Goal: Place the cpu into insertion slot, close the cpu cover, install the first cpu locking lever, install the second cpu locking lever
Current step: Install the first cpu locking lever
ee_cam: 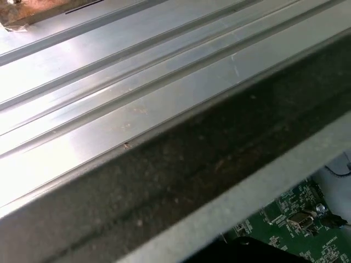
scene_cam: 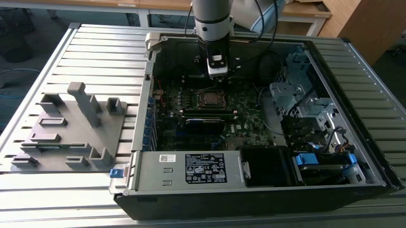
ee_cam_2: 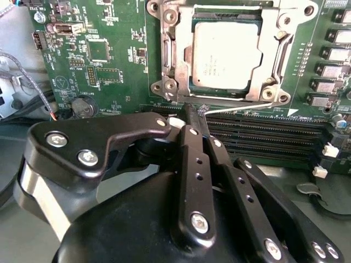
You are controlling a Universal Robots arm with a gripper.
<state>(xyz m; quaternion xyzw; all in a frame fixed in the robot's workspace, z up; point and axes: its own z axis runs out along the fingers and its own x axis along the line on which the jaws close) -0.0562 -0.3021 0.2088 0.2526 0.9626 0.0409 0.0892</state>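
The arm reaches down into the open computer case (scene_cam: pixel 355 180), which lies on the slatted metal tabletop (scene_cam: pixel 95 52). Its gripper (scene_cam: pixel 217 72) hangs just above the green motherboard (scene_cam: pixel 244 126), near the chip socket. In the second wrist view the cpu (ee_cam_2: pixel 226 55) sits flat in the insertion slot (ee_cam_2: pixel 225 92), and the cpu cover (ee_cam_2: pixel 171 52) lies down around it, framing its silvery face. The black fingers (ee_cam_2: pixel 196 159) are pressed together. Their tips meet right at the hooked end of a thin wire locking lever (ee_cam_2: pixel 241 106) that runs along the socket's edge beside the long memory slots (ee_cam_2: pixel 263 137). I cannot tell whether they actually pinch it. A grey plastic fixture (scene_cam: pixel 70 128) stands on the tabletop, well apart from the case, on the exterior view's left.
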